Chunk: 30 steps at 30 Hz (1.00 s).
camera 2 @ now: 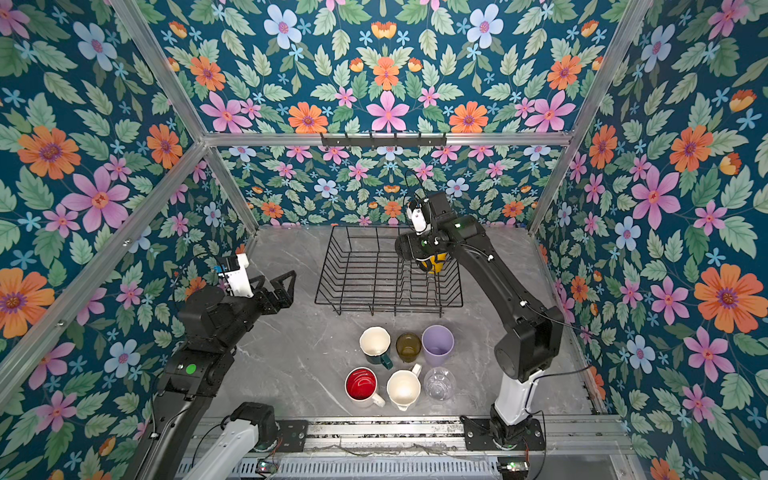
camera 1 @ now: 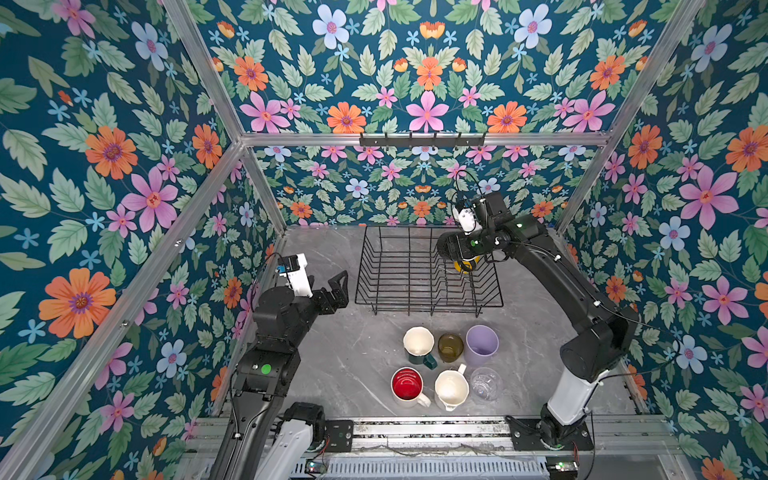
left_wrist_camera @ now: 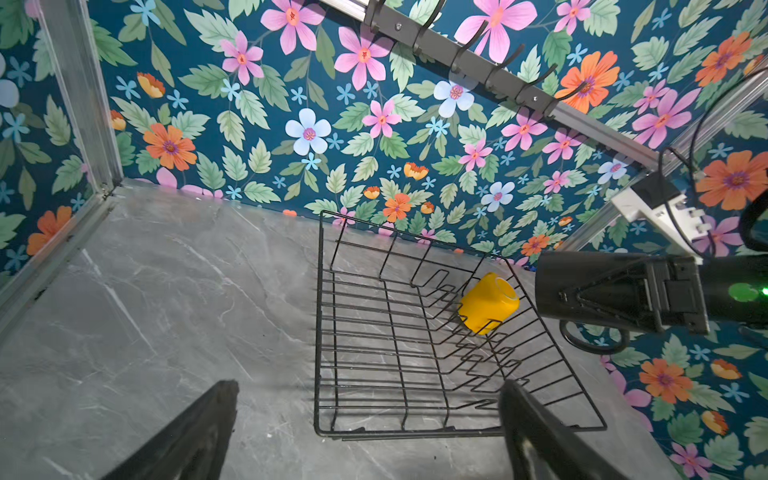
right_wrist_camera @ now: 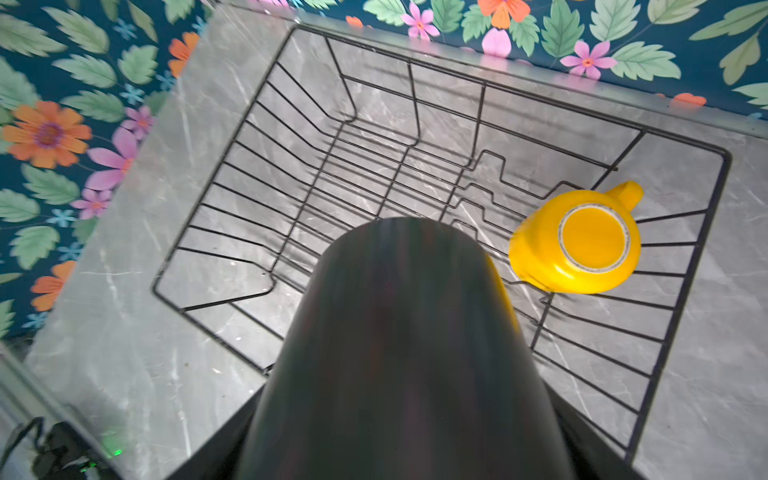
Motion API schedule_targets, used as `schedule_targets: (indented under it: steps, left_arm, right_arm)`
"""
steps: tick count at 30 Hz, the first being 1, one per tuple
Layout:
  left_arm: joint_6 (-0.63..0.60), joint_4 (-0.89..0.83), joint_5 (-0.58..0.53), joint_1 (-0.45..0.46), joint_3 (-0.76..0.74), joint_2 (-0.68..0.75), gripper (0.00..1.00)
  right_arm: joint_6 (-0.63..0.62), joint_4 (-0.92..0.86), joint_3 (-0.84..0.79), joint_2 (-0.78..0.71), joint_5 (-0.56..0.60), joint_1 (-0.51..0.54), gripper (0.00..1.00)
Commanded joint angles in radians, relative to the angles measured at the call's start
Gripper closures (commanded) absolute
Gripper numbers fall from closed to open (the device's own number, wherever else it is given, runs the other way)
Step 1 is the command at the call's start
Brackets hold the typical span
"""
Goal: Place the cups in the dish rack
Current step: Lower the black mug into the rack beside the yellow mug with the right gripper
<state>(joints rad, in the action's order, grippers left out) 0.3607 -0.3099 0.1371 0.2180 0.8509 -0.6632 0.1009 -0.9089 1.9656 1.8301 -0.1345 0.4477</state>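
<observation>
The black wire dish rack (camera 1: 428,305) (camera 2: 386,305) stands at the back of the table. A yellow mug (camera 1: 465,264) (left_wrist_camera: 488,303) (right_wrist_camera: 577,241) rests upside down in its right end. My right gripper (camera 1: 459,249) is shut on a black mug (camera 1: 448,249) (left_wrist_camera: 582,291) (right_wrist_camera: 407,353), held tipped on its side above the rack, left of the yellow mug. My left gripper (camera 1: 337,289) (left_wrist_camera: 370,436) hangs open and empty, left of the rack. Near the front stand a green-outside white mug (camera 1: 417,341), olive glass (camera 1: 450,347), lilac tumbler (camera 1: 481,343), red-inside mug (camera 1: 407,384), white mug (camera 1: 451,388) and clear glass (camera 1: 484,384).
A narrow black hook bar (camera 1: 422,139) is fixed to the rail on the back wall. Flowered walls and aluminium posts close in the table on three sides. The arms' base rail (camera 1: 415,428) runs along the front edge.
</observation>
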Motion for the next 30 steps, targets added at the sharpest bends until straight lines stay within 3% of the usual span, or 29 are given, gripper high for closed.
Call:
schedule_targets:
  steps: [1,20,30]
  left_arm:
    - [-0.044,-0.009,-0.043,0.000,-0.010,0.009,0.01]
    - [-0.042,-0.015,-0.092,0.000,-0.070,0.100,0.00]
    - [-0.046,-0.026,-0.096,0.000,-0.066,0.109,0.00]
  right_arm:
    - [-0.032,-0.055,0.085,0.060,0.042,0.001,1.00]
    - [-0.115,-0.299,0.558,0.463,0.125,-0.002,1.00]
    - [-0.131,-0.315,0.590,0.538,0.115,-0.014,1.00]
